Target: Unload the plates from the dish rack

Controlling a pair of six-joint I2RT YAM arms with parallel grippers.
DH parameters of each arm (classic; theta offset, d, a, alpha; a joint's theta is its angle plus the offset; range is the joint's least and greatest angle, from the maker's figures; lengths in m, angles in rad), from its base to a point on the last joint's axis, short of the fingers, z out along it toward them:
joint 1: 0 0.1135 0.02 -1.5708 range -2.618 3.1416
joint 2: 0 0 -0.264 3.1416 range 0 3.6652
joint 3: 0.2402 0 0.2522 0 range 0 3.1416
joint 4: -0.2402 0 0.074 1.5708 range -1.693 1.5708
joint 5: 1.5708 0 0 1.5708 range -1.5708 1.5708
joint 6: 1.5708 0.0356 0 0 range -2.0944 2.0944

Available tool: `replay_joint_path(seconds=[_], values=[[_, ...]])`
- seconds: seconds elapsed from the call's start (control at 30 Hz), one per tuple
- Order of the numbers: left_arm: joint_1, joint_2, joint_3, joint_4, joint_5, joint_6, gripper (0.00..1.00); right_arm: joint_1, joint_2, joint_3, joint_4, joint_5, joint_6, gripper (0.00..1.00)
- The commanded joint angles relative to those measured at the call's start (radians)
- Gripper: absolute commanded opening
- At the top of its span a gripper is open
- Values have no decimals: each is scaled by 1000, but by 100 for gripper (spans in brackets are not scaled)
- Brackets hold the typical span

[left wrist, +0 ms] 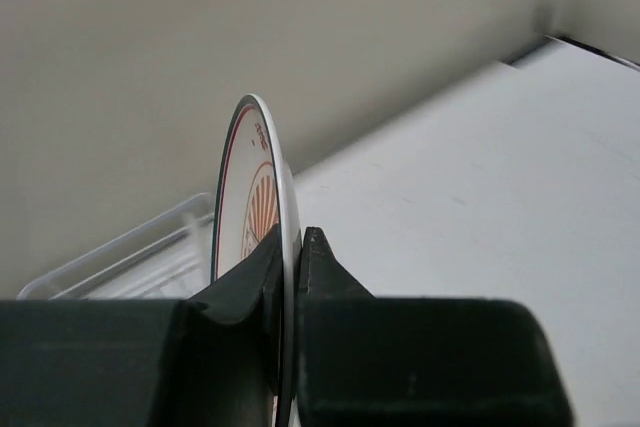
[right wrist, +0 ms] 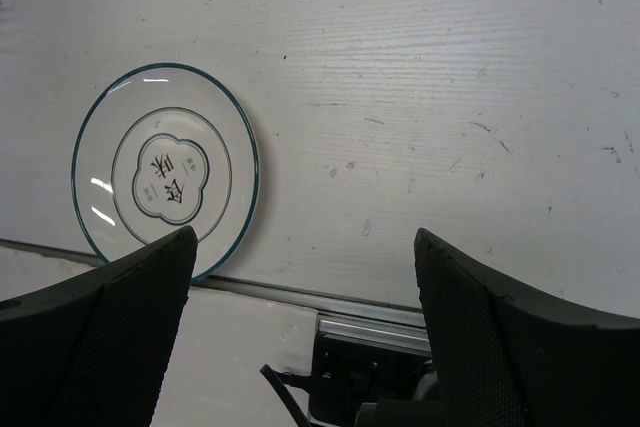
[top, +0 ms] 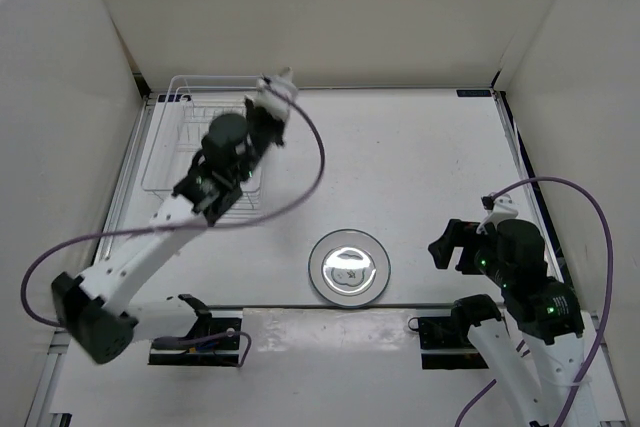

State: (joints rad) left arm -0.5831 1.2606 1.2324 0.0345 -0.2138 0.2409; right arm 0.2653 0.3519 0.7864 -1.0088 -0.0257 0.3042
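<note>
My left gripper (top: 270, 105) is shut on the orange sunburst plate (top: 277, 90) and holds it upright on edge over the far right end of the white wire dish rack (top: 170, 147). In the left wrist view the plate (left wrist: 250, 197) stands edge-on between my fingers (left wrist: 318, 257), with the rack (left wrist: 130, 257) below and behind it. A pale plate with a teal rim (top: 348, 267) lies flat on the table near the front middle; it also shows in the right wrist view (right wrist: 165, 172). My right gripper (top: 455, 247) is open and empty, to the right of that plate. No third plate shows.
White walls enclose the table on the left, far side and right. A metal rail (right wrist: 380, 307) runs along the table's near edge. The left arm (top: 215, 172) reaches across the rack and hides part of it. Purple cables loop from both arms.
</note>
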Motion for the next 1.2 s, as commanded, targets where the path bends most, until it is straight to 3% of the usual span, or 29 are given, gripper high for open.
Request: replay_joint_path(seconds=[0.0,0.13,0.2,0.23,0.27,0.4,0.47,0.5,0.57,0.6,0.63,0.7,0.73,0.77,0.93,1.17], values=[[-284,-183,-128,-125,-195,205,0,5,-31,-10,42,20,1,90],[-669,-341,-351,-166,-563,265,0,8,-30,-10,41,21,1,90],[-750,-359,-443,-202,-640,221,0,9,-19,-9,38,21,4,90],[-782,-366,-462,-252,-715,181,0,12,-18,-9,41,21,4,90],[-904,-363,-488,-301,-755,107,0,11,-7,-7,41,21,6,90],[-1104,-270,-544,-407,-997,-111,0,9,19,-4,36,21,4,90],[-1139,-225,-547,-502,-1108,-162,0,9,21,-6,36,20,6,90],[-1178,-154,-527,-557,-1130,-363,0,9,18,-9,38,21,4,90],[-1187,-101,-480,-879,-1135,-530,0,11,16,-9,41,21,6,90],[-1190,-19,-441,-1077,-1136,-825,0,9,12,-10,39,21,4,90],[-1190,12,-389,-1182,-1136,-953,0,6,12,-9,39,23,4,90],[-1195,147,-329,-1623,-1125,-1476,0,5,6,-12,41,23,6,90],[-1198,179,-320,-1689,-1112,-1635,0,5,6,-12,41,21,4,90],[-1205,262,-309,-1831,-1112,-1716,0,3,6,-10,41,21,6,90],[-1228,488,-260,-1860,-1078,-1804,3,6,18,-10,38,17,1,90],[-1154,551,-310,-1863,-1081,-1997,6,6,18,-13,39,12,1,90]])
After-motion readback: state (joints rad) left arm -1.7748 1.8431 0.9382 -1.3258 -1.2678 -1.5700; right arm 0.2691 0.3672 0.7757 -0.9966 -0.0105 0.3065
